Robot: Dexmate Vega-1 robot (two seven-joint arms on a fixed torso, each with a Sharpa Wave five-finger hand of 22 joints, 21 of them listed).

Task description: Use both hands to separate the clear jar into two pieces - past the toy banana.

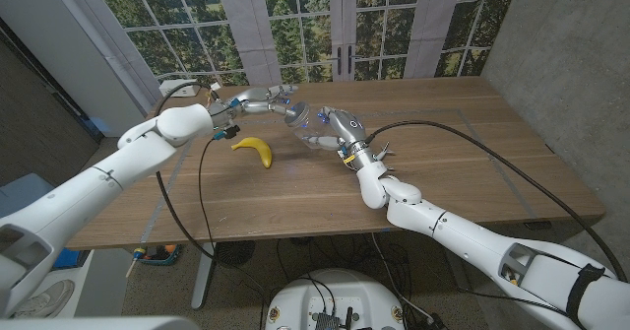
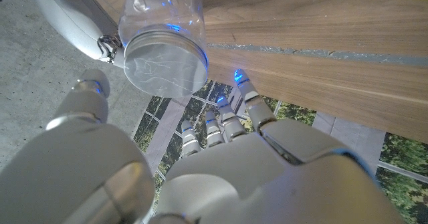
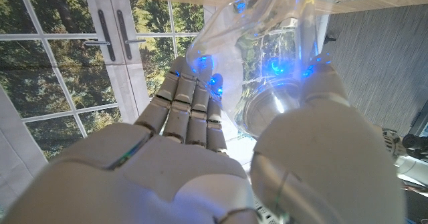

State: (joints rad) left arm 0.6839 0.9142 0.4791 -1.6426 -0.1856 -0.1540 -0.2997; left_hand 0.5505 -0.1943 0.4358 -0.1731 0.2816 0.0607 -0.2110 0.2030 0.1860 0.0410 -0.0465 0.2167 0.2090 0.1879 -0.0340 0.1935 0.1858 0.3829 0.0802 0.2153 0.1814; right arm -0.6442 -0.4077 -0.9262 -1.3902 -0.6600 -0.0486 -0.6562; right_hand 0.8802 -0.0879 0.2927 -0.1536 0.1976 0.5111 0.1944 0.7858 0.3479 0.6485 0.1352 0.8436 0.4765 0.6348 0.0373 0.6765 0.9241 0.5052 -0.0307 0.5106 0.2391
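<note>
1. Head view: the clear plastic jar with a silver metal lid (image 1: 307,125) is held up off the brown wooden desk (image 1: 443,143), tilted between the two arms just beyond the yellow toy banana (image 1: 254,151), which lies on the desk near its left side. The white right hand (image 1: 335,133) grasps the jar's body from below and from the right; I judge this grip is meant to brace the body so the other end can be turned. The white left hand (image 1: 264,99) reaches in from the left at the jar's lid end, though this view does not show whether its fingers touch the lid. Black cables trail from both arms across the desk. Behind the desk stand tall white-framed windows (image 1: 295,25) with green trees outside, and a grey textured wall (image 1: 561,54) runs on the right

2. Left wrist view: the jar's silver lid (image 2: 164,63) faces the left hand, whose fingers (image 2: 227,120) are spread and stop just short of it, so this hand is released and grasping nothing. The jar still looks whole, so separating is not yet done

3. Right wrist view: the right hand's fingers (image 3: 190,100) and thumb wrap the clear body (image 3: 267,57) from both sides, a firm hold; a yellow tip of the banana shows at the edge
</note>
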